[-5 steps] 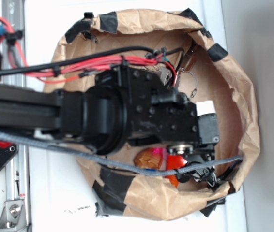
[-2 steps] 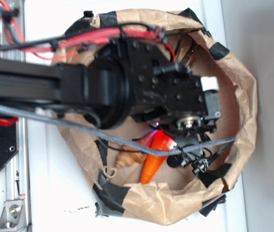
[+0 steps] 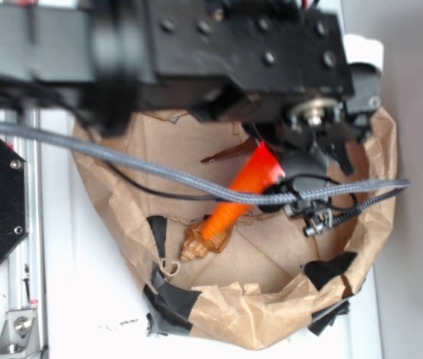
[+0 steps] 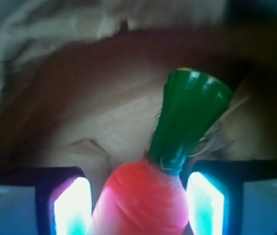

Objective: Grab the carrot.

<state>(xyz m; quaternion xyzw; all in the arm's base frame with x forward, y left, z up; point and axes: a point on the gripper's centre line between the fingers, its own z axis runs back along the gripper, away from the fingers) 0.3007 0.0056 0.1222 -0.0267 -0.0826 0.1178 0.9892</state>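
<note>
Clamped on the carrot at its thick end, gripper pads touching both sides. Hanging tilted inside the brown paper bag, crumpled walls close around. Tip resting over the seashell; grey cable crossing in front.

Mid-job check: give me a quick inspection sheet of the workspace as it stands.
Surface: white table carrying a taped brown paper bag, rim rolled open.
Job's things: carrot tilted, thick end between the fingers, tip over the shell; green stem pointing away.
Clutter: seashell on the bag floor.
Grippers: gripper shut on the carrot.
Cables: grey braided cable crossing over the bag.
Surroundings: metal rail at left.
</note>
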